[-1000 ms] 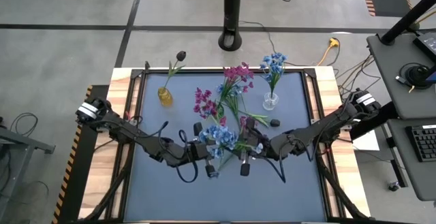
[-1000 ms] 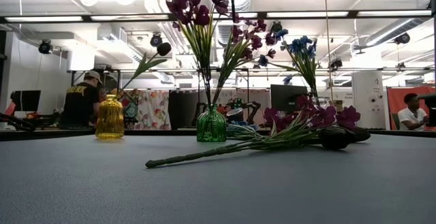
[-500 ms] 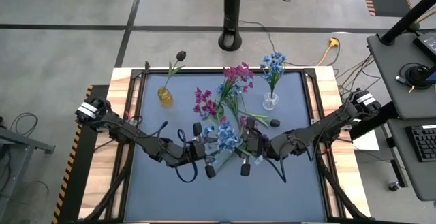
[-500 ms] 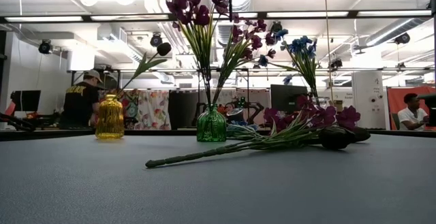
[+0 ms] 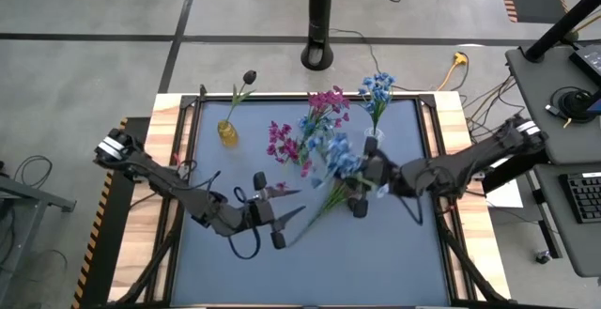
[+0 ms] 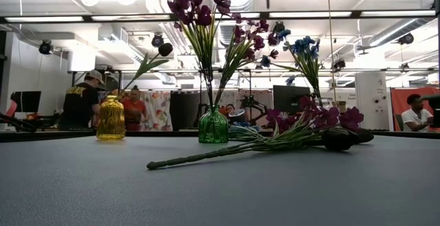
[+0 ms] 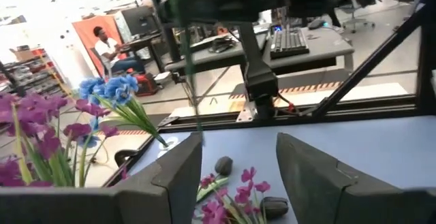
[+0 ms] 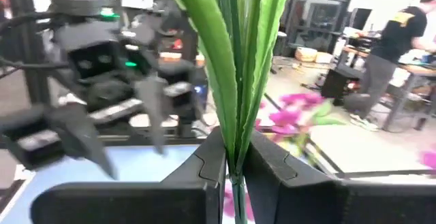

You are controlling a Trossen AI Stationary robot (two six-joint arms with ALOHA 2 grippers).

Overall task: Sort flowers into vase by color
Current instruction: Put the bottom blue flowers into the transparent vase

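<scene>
High view shows the right gripper (image 5: 360, 199) clamped on the thin green stem of a light blue artificial flower sprig (image 5: 340, 159), mid-table, its long axis running from the jaws to blooms at eleven o'clock. The left gripper (image 5: 279, 219) waits spread apart at eight o'clock. Swinging toward the small clear glass vase (image 5: 373, 140), those leaves could snag the magenta-pink bouquet (image 5: 324, 107) and topple it.
</scene>
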